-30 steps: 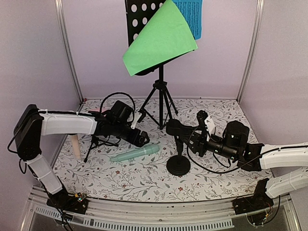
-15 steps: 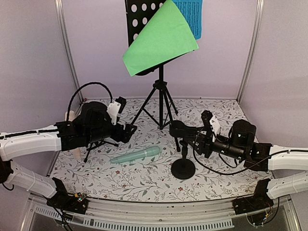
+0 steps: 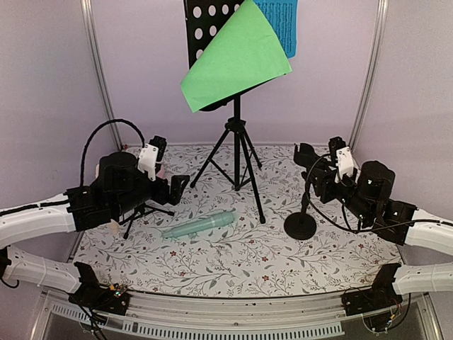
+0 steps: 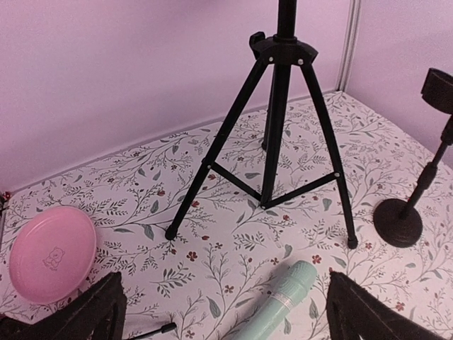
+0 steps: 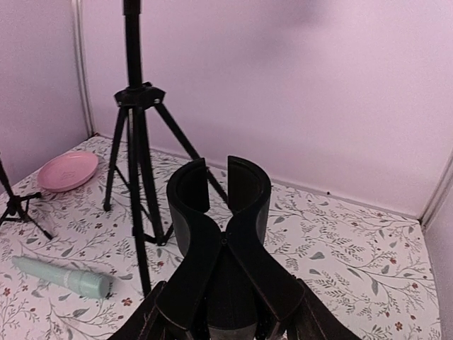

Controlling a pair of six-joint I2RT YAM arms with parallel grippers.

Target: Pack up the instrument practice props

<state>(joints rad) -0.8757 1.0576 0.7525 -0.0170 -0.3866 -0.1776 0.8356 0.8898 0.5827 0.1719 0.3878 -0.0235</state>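
At the right, the right gripper [image 3: 316, 183] clamps the small black stand [image 3: 301, 226] by its cradle-shaped top, probably to carry it; the left gripper [image 4: 225, 283] is wide open, empty.

Left hand [image 4: 223, 297] spread wide (right hand [image 5: 228, 306] clamped).

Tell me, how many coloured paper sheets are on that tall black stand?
2. The green sheet curls across the front of the perforated music rack; the blue sheet peeks out behind its upper right edge. Others could be hidden behind the green one.
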